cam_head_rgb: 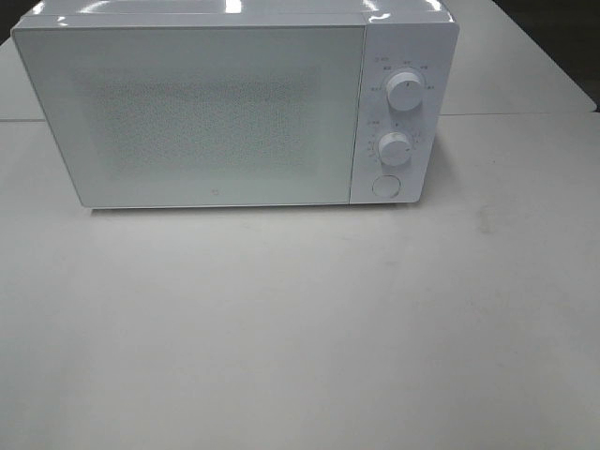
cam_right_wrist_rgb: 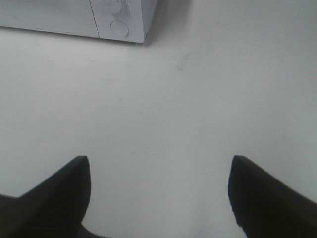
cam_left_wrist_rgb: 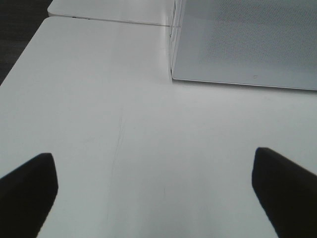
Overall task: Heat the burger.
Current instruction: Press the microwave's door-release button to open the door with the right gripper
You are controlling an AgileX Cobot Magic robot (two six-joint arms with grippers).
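The left gripper [cam_left_wrist_rgb: 156, 196] and the right gripper [cam_right_wrist_rgb: 158, 198] each hover with fingers spread wide apart, holding nothing, above the bare white table [cam_head_rgb: 300, 328]. The burger shows in no view, so its place cannot be told. The white microwave [cam_head_rgb: 412, 37] stands with its frosted door [cam_head_rgb: 187, 112] shut, its inside hidden.

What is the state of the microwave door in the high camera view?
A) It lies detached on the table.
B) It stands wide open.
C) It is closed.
C. The microwave door lies flat and flush beside the control panel, and nothing of the inside shows past its edge.
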